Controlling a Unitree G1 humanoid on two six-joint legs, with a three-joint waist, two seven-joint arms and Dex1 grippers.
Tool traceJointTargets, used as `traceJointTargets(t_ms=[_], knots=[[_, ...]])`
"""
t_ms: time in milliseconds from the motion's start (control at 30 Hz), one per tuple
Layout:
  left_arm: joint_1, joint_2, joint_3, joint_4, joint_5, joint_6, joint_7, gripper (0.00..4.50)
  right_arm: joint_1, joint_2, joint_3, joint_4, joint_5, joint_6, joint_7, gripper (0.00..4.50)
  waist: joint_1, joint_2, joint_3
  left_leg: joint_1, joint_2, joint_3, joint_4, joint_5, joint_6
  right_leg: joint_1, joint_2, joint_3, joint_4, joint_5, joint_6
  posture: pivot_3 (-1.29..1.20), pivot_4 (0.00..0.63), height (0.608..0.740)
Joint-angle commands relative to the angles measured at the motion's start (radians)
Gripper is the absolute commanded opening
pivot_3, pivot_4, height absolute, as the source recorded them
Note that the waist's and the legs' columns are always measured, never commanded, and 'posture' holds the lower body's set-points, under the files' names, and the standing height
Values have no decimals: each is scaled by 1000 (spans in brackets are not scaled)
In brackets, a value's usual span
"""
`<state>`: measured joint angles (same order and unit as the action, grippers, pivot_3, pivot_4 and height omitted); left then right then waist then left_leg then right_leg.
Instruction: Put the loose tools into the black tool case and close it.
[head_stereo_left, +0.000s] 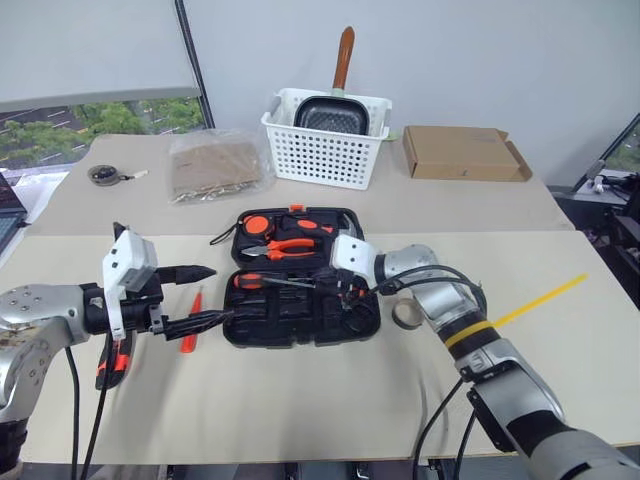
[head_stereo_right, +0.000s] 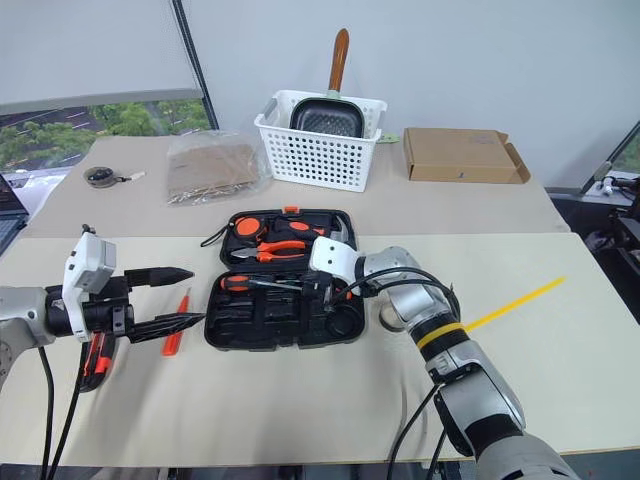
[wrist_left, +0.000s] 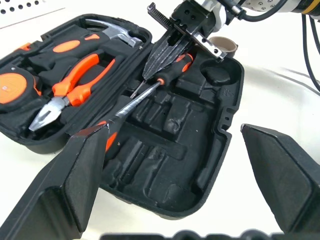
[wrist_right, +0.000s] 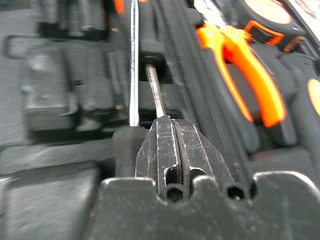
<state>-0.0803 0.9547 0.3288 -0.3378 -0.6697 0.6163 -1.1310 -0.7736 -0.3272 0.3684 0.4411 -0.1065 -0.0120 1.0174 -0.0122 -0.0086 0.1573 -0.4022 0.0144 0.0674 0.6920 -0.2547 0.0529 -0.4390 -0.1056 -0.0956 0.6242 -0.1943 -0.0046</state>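
Jaws pressed together, the right gripper (wrist_left: 167, 50) sits in the centre of the frame over the lower half of the open case (head_stereo_left: 300, 320), its tips down on a black-and-orange screwdriver (wrist_left: 145, 97); whether they pinch the tool or only press on it cannot be told. That screwdriver lies lengthwise over the moulded recesses, not seated in one, next to a second screwdriver (head_stereo_left: 275, 281) along the hinge line. The upper half of the case already holds pliers (head_stereo_left: 290, 247), a tape measure (head_stereo_left: 257, 225) and a hammer (wrist_left: 112, 32). At lower left of the frame the left gripper (head_stereo_left: 190, 298) hangs with jaws wide and nothing between them, just outside the case's left edge. Beyond it on the bench (head_stereo_left: 300, 400), a thin orange tool (head_stereo_left: 190, 328) lies loose left of the case, and a utility knife (head_stereo_left: 112, 366) lies partly hidden under the left arm. A white basket (head_stereo_left: 325, 150), a cardboard box (head_stereo_left: 465, 152) and a plastic bag (head_stereo_left: 215, 165) line the top of the frame. The likely trouble: a screwdriver left unseated on the ribs would stop the lid from closing, and a sideways push from the shut jaws could roll it out or shove the light case across the bench.
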Motion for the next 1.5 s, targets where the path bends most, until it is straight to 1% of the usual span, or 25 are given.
traceJointTargets(t_ms=[33, 167, 267, 467, 533, 667, 767, 833, 900, 1033, 1133, 1200, 1300, 1400, 1467, 1500], knots=[[-7, 13, 13, -14, -10, -3, 0, 4500, 6, -5, -4, -48, 35, -55, 48, 34, 0, 0, 0, 0, 0, 0, 0, 0, 0, 0, 0, 0, 0, 0, 0, 0, 150, 700], [3, 9, 19, -19, -11, -4, 4, 4500, -13, 0, -20, -29, 21, -59, 8, 34, 0, 0, 0, 0, 0, 0, 0, 0, 0, 0, 0, 0, 0, 0, 0, 0, 150, 700], [7, 8, 21, -22, -11, -5, 8, 4500, -29, 5, -42, -24, 42, -65, -2, 34, 0, 0, 0, 0, 0, 0, 0, 0, 0, 0, 0, 0, 0, 0, 0, 0, 150, 700], [6, 1, 15, -21, -11, -9, 14, 4500, -26, 22, -85, -42, 119, -56, 23, 34, 1, 0, 0, 0, 0, 0, 0, 0, 0, 0, 0, 0, 0, 0, 0, 0, 150, 700], [8, -2, 16, -25, -15, -7, 17, 4500, -15, 12, -76, -42, 121, -58, 45, 34, 1, 0, 0, 0, 0, 0, 0, 0, 0, 0, 0, 0, 0, 0, 0, 0, 150, 700], [16, -3, 22, -28, -16, -7, 20, 4500, 7, -9, -45, -21, 81, -63, 64, 34, 1, 0, 0, 0, 0, 0, 0, 0, 0, 0, 0, 0, 0, 0, 0, 0, 150, 700], [26, -2, 29, -31, -17, -9, 22, 4500, 8, -34, -4, 19, 8, -56, 36, 34, 1, 0, 0, 0, 0, 0, 0, 0, 0, 0, 0, 0, 0, 0, 0, 0, 150, 700], [30, -2, 33, -33, -18, -9, 23, 4500, 10, -50, 22, 33, -24, -55, 47, 34, 1, 0, 0, 0, 0, 0, 0, 0, 0, 0, 0, 0, 0, 0, 0, 0, 150, 700], [32, -2, 35, -35, -20, -8, 25, 4500, 15, -58, 36, 33, -34, -48, 63, 34, 3, 0, 0, 1, 0, 0, 0, 0, 0, 1, -1, 0, 0, 0, 0, 0, 150, 700], [37, -4, 35, -31, -17, -12, 28, 4500, 17, -50, 25, 17, -22, -45, 48, 34, 7, -1, 0, 2, 0, 0, 0, 0, 0, 2, -1, 0, 0, 0, 0, 0, 150, 700], [41, -16, 36, -14, -6, -22, 42, 4500, 9, -15, -35, 6, 50, -53, 29, 34, 7, -1, 0, 2, 0, 0, 0, 0, 0, 2, -1, 0, 0, 0, 0, 0, 150, 700], [59, -31, 50, -1, 5, -30, 61, 4500, 9, 13, -89, -20, 128, -52, 36, 34, 5, -1, 0, 2, 0, 0, 0, 0, 0, 1, -1, 0, 0, 0, 0, 0, 150, 700], [91, -76, 125, 5, 6, -37, 139, 4500, 36, 49, -183, -95, 317, -16, 115, 34, -2, -1, 0, 1, 0, 0, -1, 0, 0, 1, -1, 1, 0, 0, -1, 0, 150, 700], [123, -129, 212, -5, 22, -52, 234, 4500, 46, 29, -204, -129, 394, 36, 195, 34, 0, -1, 0, 1, 1, 0, -1, 0, 0, 1, -2, 0, 0, 2, -3, 0, 150, 700], [168, -176, 292, -41, 44, -43, 340, 4500, 48, -6, -210, -130, 420, 51, 260, 602, 0, -1, 0, 2, 1, 0, -1, 0, 0, 2, -4, 0, 0, 2, -3, 0, 150, 700], [186, -190, 321, -61, 34, -28, 368, 4500, 48, -19, -212, -126, 421, 45, 277, 771, 0, -1, 0, 2, 1, 0, -1, -1, 1, 2, -5, 0, 0, 1, -3, 0, 150, 700]])
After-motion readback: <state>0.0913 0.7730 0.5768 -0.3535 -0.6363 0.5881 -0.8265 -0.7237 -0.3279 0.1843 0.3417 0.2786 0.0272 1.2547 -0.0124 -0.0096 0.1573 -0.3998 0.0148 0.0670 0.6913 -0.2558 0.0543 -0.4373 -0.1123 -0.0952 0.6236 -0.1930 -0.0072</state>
